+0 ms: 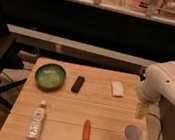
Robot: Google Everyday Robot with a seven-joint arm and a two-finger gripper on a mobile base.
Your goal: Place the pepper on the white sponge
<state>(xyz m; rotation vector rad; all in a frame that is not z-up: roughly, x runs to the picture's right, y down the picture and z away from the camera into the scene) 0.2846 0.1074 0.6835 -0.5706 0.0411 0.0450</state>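
Our gripper (141,110) hung by the counter's (64,108) right edge, fingers released, empty. The pepper (86,131) lay near the front, apart from the white sponge (117,88); we judged a pinch across its middle best.

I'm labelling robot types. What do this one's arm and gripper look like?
The arm is glossy white, built from thick rounded segments with bulbous joints. Its gripper, hanging by the right edge of the table, is slimmer and pale cream. Only small dark dots mark the arm.
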